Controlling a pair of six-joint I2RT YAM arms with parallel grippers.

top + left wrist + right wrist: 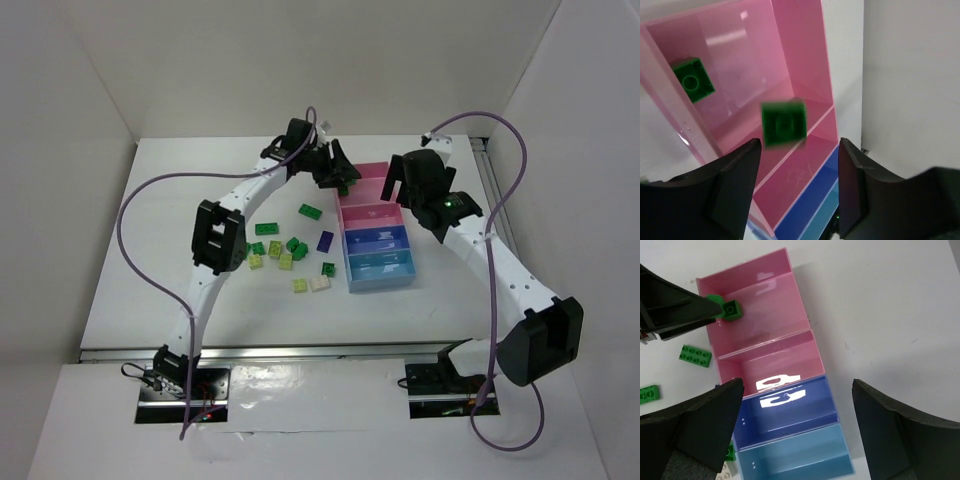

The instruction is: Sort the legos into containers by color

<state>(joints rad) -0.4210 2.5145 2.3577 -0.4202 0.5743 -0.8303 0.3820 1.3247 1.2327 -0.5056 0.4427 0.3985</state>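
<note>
The four joined containers stand mid-table: two pink, one periwinkle, one light blue. My left gripper hovers open over the far pink bin. A blurred dark green lego is loose just beyond its fingertips, touching neither finger. Another green lego lies in that bin and also shows in the right wrist view. My right gripper is open and empty by the right edge of the pink bins. Loose legos lie left of the bins: dark green, purple, yellow-green, cream.
White walls enclose the table at the back and both sides. A metal rail runs along the right edge. Purple cables loop above both arms. In the right wrist view, green bricks lie left of the second pink bin.
</note>
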